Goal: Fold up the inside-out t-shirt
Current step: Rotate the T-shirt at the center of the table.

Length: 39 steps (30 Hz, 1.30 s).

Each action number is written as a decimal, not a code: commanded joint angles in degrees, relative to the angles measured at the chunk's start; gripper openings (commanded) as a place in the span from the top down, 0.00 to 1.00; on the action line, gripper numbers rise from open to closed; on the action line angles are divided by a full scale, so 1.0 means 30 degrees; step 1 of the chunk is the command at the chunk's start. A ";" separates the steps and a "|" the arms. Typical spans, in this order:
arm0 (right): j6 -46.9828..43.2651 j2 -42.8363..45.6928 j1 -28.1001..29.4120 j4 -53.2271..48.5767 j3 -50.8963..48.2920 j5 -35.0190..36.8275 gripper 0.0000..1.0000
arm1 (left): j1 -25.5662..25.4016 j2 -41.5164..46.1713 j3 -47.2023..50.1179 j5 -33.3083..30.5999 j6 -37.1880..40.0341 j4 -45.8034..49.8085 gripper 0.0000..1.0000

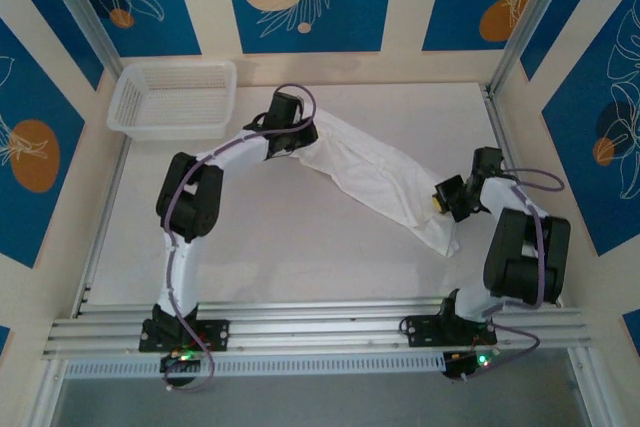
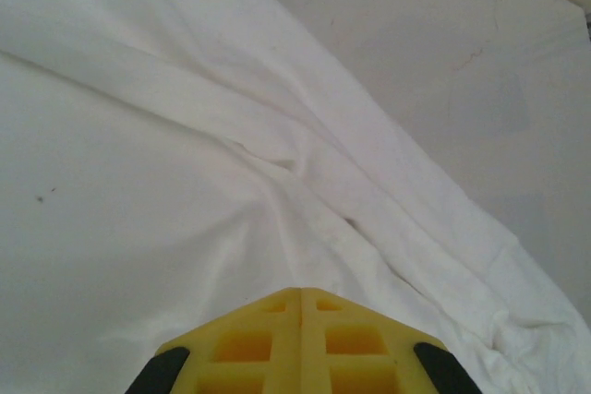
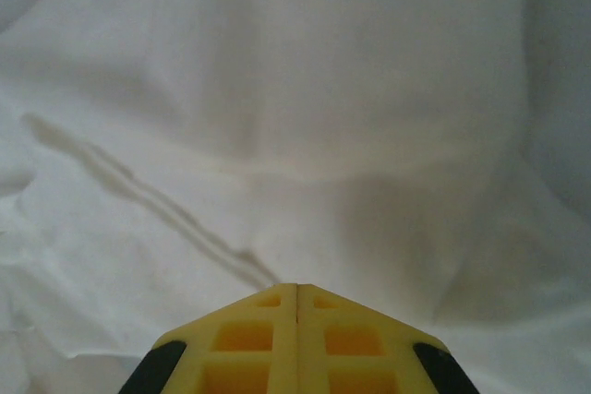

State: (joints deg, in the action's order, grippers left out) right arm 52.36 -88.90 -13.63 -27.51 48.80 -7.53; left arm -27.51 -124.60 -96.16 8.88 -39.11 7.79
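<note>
Your left gripper (image 2: pixel 300 291) has its two yellow moulded plastic fingers (image 2: pixel 245 343), ribbed with square pockets, pressed flat together, and long creases in the cloth run in towards their tip, so it is pinching the fabric. Your right gripper (image 3: pixel 297 285) looks the same: yellow fingers (image 3: pixel 351 339) closed edge to edge, their point against soft white cloth with one dark fold line slanting in from the left. What both hold is the plain white soft cotton inside-out t-shirt (image 1: pixel 370 172), matt and faintly wrinkled in the left wrist view (image 2: pixel 185 182), smoother and shadowed in the right wrist view (image 3: pixel 277 89). From above, it stretches as a bunched diagonal band across the pale smooth table (image 1: pixel 300 257), from the left gripper (image 1: pixel 292 140) at the far middle down to the right gripper (image 1: pixel 443 197) near the right side, with a loose end trailing past it towards you. Your left arm rises from its base at the near edge, bends at a black elbow on the left and reaches forward and inward; your right arm is folded tight, elbow near its base, wrist turned inward to the left. A rigid white plastic mesh basket (image 1: pixel 180 69), rectangular with a flared rim, sits in the far left corner, well apart from the cloth.
</note>
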 commanded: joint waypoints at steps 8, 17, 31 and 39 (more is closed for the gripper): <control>-0.0835 -0.3620 0.1403 -0.0804 0.0963 -0.1039 1.00 | 0.1036 -0.5473 -0.6603 -0.1966 -0.0442 0.3854 1.00; 0.2529 -0.0264 0.7844 -0.1367 -0.1493 -0.0493 1.00 | 0.2036 -0.8265 -0.9294 -0.1605 -0.1523 0.5474 1.00; 0.4871 -0.3390 1.8545 0.0299 0.0138 -0.0235 1.00 | 0.2384 -1.0574 -1.3195 0.1835 0.2225 0.3779 0.97; 0.2996 -0.4282 2.0120 -0.0969 0.4158 -0.0735 1.00 | 0.2372 -1.0937 -1.4792 0.3222 0.2216 0.2458 0.92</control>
State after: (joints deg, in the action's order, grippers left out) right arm 63.24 -102.87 46.09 -26.35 59.68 -9.04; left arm -21.02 -156.92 -138.41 15.99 -33.89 17.06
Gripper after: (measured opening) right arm 0.065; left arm 0.077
